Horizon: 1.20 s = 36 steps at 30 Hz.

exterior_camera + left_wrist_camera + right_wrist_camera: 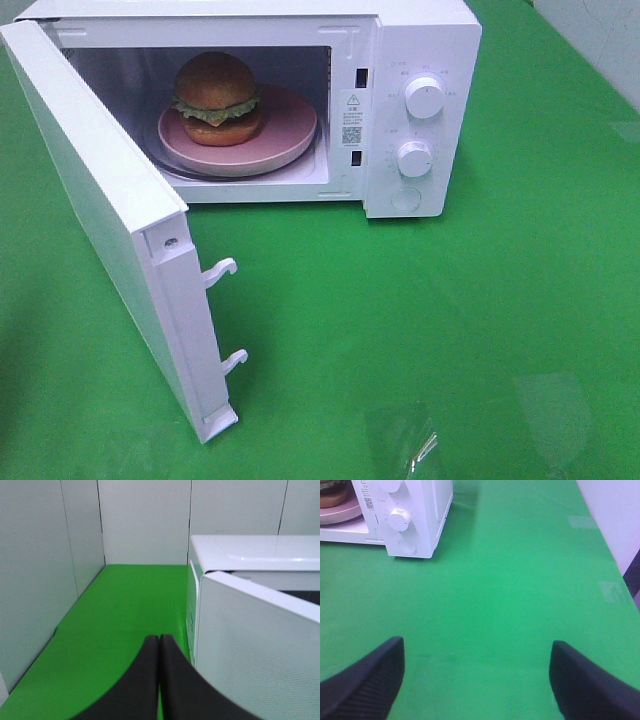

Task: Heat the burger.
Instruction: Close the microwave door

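The burger (217, 98), golden-brown bun over green lettuce, sits on a pink plate (290, 135) inside the white microwave (425, 60). The microwave door (100, 210) stands swung wide open toward the front left. Neither gripper shows in the high view. In the left wrist view my left gripper (159, 639) is shut, its black fingers pressed together with nothing between them, just outside the open door (255, 645). My right gripper (477, 672) is open over bare green table, well away from the microwave (415, 515); the burger's edge (332, 495) shows at that view's corner.
Two white knobs (424, 97) and a round button (405, 200) are on the microwave's right panel. Two door latches (222, 270) stick out from the door's edge. Grey walls (45, 570) border the green table on the left. Clear tape patches (550, 410) lie near the front right.
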{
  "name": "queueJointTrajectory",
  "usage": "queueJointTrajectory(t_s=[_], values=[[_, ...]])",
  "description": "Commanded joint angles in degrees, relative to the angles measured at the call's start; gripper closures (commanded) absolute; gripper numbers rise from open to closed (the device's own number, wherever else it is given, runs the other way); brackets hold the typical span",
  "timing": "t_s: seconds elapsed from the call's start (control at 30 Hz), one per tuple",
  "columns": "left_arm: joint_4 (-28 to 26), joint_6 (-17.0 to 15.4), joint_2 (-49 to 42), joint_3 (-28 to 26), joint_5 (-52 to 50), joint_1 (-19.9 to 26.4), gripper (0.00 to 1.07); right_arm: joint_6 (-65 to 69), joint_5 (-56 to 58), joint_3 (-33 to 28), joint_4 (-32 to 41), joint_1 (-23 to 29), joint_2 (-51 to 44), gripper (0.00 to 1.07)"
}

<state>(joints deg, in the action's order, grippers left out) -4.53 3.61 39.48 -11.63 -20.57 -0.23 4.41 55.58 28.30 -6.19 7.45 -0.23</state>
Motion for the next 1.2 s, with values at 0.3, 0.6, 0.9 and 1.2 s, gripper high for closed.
queueJointTrajectory(t_s=[0.3, 0.6, 0.9, 1.2], values=[[18.16, -12.49, 18.11, 0.23, -14.38, -0.06, 1.07, -0.92, -0.46, -0.17, -0.17, -0.17, -1.60, 0.31], [33.52, -16.73, 31.80, 0.06, -30.08, -0.52, 1.07, -0.92, -0.46, -0.17, -0.17, -0.17, -1.60, 0.31], [32.83, -16.44, 38.45, -2.69, -30.25, -6.70, 1.07, -0.92, -0.46, -0.17, -0.17, -0.17, -1.60, 0.31], [23.66, -11.06, 43.72, -5.56, -30.19, -15.30, 1.07, -0.92, -0.46, -0.17, -0.17, -0.17, -1.60, 0.31]])
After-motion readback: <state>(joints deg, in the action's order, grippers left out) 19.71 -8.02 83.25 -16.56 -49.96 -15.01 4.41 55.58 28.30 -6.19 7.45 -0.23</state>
